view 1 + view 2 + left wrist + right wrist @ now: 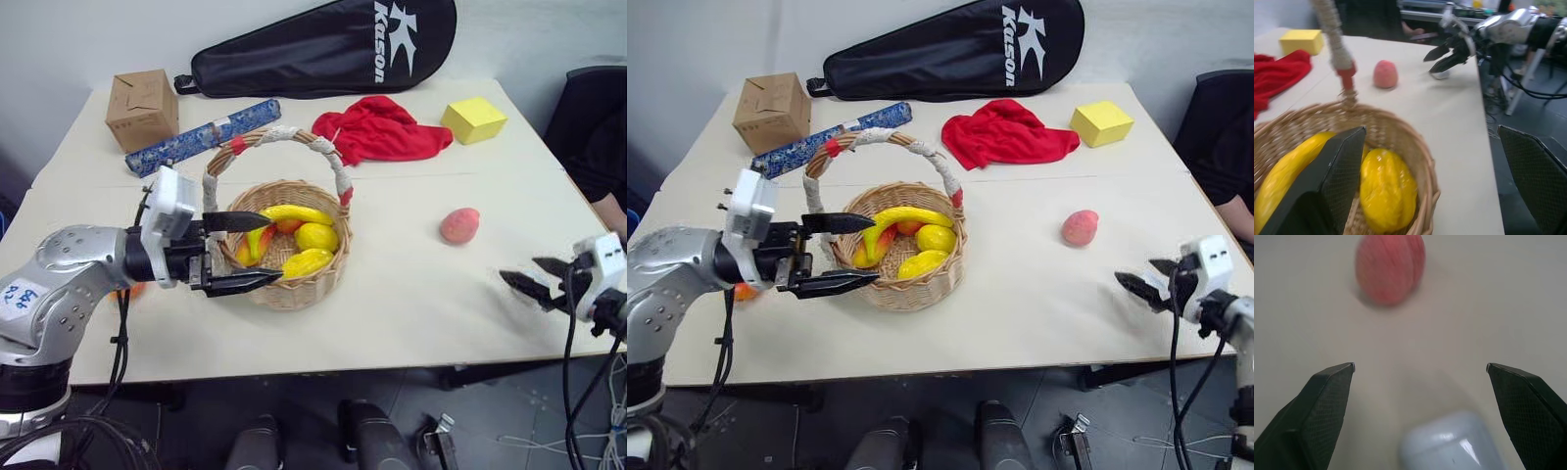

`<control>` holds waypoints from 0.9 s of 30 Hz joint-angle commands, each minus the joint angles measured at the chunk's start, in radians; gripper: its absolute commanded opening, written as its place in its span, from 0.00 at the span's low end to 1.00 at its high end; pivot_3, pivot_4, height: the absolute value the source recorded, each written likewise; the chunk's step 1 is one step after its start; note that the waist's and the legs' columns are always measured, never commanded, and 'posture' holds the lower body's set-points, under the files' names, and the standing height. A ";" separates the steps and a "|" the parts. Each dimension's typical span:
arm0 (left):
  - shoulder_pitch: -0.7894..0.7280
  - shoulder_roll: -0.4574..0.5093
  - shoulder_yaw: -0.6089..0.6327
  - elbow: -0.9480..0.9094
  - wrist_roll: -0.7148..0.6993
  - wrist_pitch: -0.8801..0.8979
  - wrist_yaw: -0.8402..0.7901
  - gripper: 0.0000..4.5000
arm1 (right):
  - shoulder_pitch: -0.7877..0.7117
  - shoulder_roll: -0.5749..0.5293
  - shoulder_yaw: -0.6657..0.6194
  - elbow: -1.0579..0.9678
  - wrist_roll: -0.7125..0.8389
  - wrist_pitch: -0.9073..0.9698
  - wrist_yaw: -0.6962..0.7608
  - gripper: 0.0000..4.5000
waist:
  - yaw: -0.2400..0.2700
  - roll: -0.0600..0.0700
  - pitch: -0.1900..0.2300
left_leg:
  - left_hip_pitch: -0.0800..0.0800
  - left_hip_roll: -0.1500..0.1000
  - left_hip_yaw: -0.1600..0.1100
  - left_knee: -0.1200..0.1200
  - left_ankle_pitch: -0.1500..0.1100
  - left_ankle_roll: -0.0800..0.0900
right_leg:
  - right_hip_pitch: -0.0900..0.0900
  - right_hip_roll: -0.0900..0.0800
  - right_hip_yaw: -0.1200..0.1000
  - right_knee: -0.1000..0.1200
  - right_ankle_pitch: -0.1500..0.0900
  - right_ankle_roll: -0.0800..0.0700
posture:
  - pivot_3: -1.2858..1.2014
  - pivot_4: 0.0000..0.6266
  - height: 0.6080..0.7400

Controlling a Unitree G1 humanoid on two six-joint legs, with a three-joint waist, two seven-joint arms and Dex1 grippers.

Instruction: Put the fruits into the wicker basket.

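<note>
sitting near the middle of the pale table (411,313), the wicker basket (294,284) is round, tan and tightly woven, with a tall arched handle (284,137) wrapped in white cloth and banded in red where it meets the rim. inside it lie glossy toy fruits: a curved yellow banana (294,212) with its long axis running across the basket, a round lemon (317,236) beneath it, an oval yellow piece (306,262) lying slantwise towards the near rim, and a yellow-and-red mango (257,245) against the left wall. to the right of the basket, well apart from it, a matt pinkish-red peach (459,225) rests alone on the table. the left gripper (240,252) is level at the basket's left side, its black textured fingers spread wide, one over the rim and one outside the wall, holding nothing. the right gripper (534,277) hovers far to the right of the basket, beyond the peach, fingers parted and empty, with a small smooth white case (1452,443) just beneath it. behind the basket lie a crumpled red cloth (377,129), a yellow cube (473,119), a blue patterned roll (201,138), a cardboard box (142,108), and a black racket bag (333,49) lettered "kason" in white.
</note>
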 commanded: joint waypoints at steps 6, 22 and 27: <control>0.339 -0.035 0.492 -0.011 0.103 0.101 0.368 1.00 | -0.251 -0.068 0.142 -0.544 0.418 0.309 0.196 0.99 | 0.008 -0.002 0.000 | 0.000 0.006 -0.008 0.000 -0.002 -0.005 | 0.001 0.003 -0.007 0.000 -0.003 -0.006 | 0.52 0.24 1.00; 0.072 0.126 0.294 0.704 0.445 0.007 0.542 1.00 | -0.596 0.056 0.366 -0.506 0.323 0.245 0.227 0.99 | 0.033 -0.008 -0.001 | -0.006 -0.004 -0.013 -0.013 -0.001 -0.002 | -0.005 -0.016 -0.017 -0.008 -0.004 -0.009 | 0.52 0.24 1.00; -0.065 0.130 0.190 0.925 0.524 -0.090 0.526 1.00 | -0.602 0.055 0.351 -0.523 0.336 0.241 0.228 0.99 | 0.030 -0.008 -0.001 | -0.023 -0.002 -0.010 -0.010 0.002 -0.010 | -0.022 -0.017 -0.031 -0.003 -0.004 -0.008 | 0.52 0.24 1.00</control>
